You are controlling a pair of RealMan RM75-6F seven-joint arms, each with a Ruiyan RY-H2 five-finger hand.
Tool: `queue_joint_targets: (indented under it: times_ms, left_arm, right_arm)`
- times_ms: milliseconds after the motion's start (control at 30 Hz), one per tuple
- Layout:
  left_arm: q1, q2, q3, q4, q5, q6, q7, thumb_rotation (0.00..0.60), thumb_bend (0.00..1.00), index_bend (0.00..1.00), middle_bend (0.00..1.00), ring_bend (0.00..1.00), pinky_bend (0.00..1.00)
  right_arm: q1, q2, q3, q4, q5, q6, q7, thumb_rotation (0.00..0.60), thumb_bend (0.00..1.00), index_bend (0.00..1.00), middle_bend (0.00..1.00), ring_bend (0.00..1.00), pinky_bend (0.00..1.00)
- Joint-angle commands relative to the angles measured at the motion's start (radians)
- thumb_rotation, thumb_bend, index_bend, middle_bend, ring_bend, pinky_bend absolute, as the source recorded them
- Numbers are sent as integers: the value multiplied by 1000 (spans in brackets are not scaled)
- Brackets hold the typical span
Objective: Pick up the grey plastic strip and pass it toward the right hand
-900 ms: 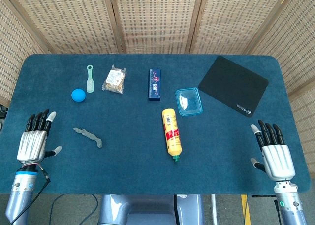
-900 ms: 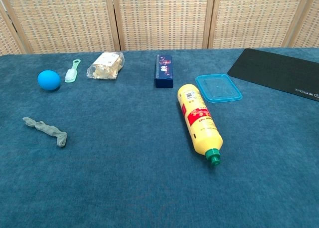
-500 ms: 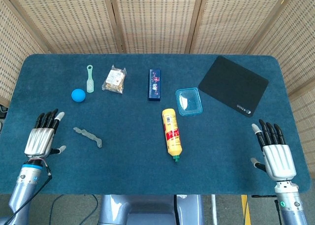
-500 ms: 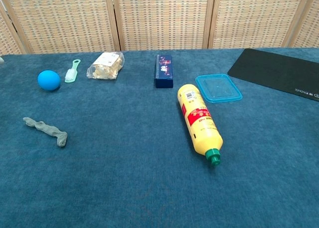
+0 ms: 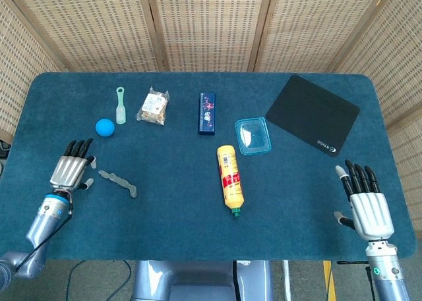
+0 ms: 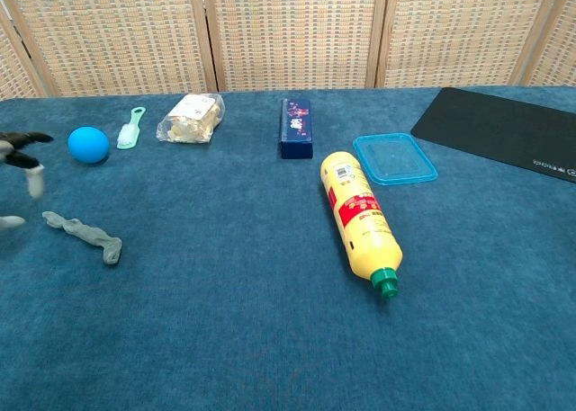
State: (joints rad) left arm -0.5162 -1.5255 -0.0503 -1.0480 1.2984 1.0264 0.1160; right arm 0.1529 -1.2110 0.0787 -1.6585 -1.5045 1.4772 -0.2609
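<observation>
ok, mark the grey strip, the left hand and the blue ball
grey plastic strip (image 5: 119, 182), head view, mid-length of the strip
left hand (image 5: 70, 169), head view, back of the hand
blue ball (image 6: 88, 145), chest view, centre of the ball

blue ball, green brush, snack bag, navy box, clear lid, yellow bottle, black mat.

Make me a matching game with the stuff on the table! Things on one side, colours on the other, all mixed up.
Things:
1. ball
2. bottle
3. mat
4. plastic strip

Colours:
A. grey
B. black
C. yellow with a green cap
D. blue

Pairs: 1-D, 2-C, 3-B, 4-A
</observation>
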Motion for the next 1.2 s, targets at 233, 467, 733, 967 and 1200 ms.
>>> queue_joint_targets:
  times_ms: [233, 467, 733, 967, 1200]
  left_arm:
    - [-33, -76, 6, 85, 52, -42, -69, 600, 332, 485, 0, 0, 0]
    - [-41, -87, 1, 88, 53, -57, -49, 600, 332, 496, 0, 0, 0]
    - [-44, -107, -7, 101, 39, -79, -37, 600, 333, 504, 0, 0, 0]
    - [-48, -116, -16, 107, 32, -87, -34, 600, 350, 525, 0, 0, 0]
    - [-49, -118, -19, 101, 25, -95, -20, 600, 413, 567, 0, 0, 0]
  right_arm:
    - [-1, 0, 3, 0, 3, -1, 2, 600, 0, 0, 0, 0, 0]
    - [0, 3, 6, 4, 10, -8, 11, 600, 0, 0, 0, 0, 0]
    - [-2, 7, 7, 1, 8, -6, 16, 600, 0, 0, 0, 0, 0]
    - [-3, 8, 6, 0, 5, -6, 18, 600, 0, 0, 0, 0, 0]
    - [-5, 10, 6, -2, 2, -4, 22, 600, 0, 0, 0, 0, 0]
